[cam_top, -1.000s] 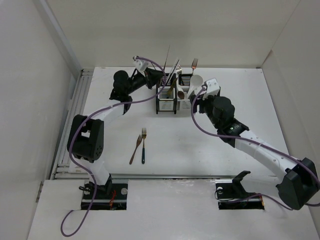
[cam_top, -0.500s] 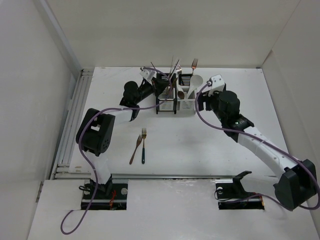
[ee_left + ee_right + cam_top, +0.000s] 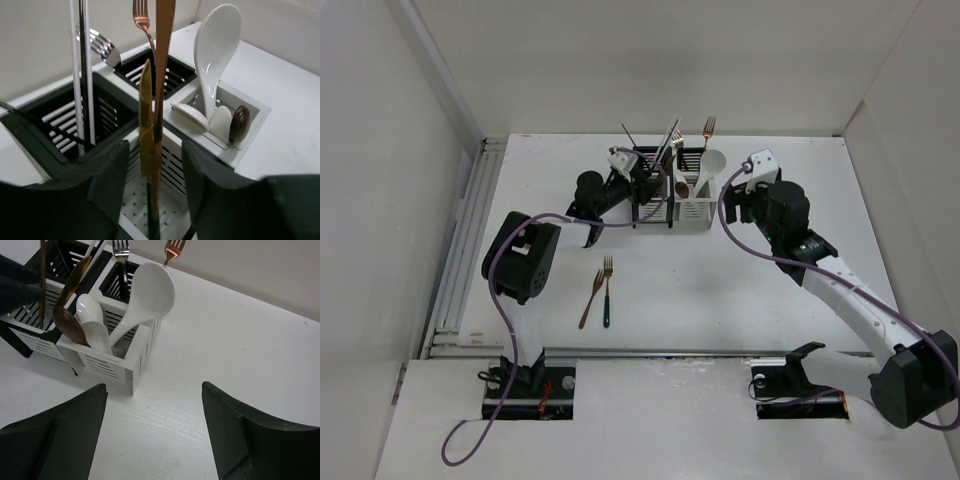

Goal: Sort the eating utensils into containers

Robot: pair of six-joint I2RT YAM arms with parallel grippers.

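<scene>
Left gripper (image 3: 155, 165) has come down to the containers (image 3: 252, 107), its jaws now loosened around a copper utensil (image 3: 164, 60); right gripper (image 3: 154, 390) stands wide open.

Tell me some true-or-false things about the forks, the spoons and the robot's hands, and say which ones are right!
1. A copper fork and a dark-handled fork lie side by side on the table. True.
2. The big white spoon lies flat on the table. False: it stands leaning in the white container.
3. The right gripper holds a spoon. False: it is open and empty.
4. A silver fork stands in a black compartment. True.
5. The left gripper is far from the containers. False: it hangs right over them, with upright cutlery between its fingers.
</scene>
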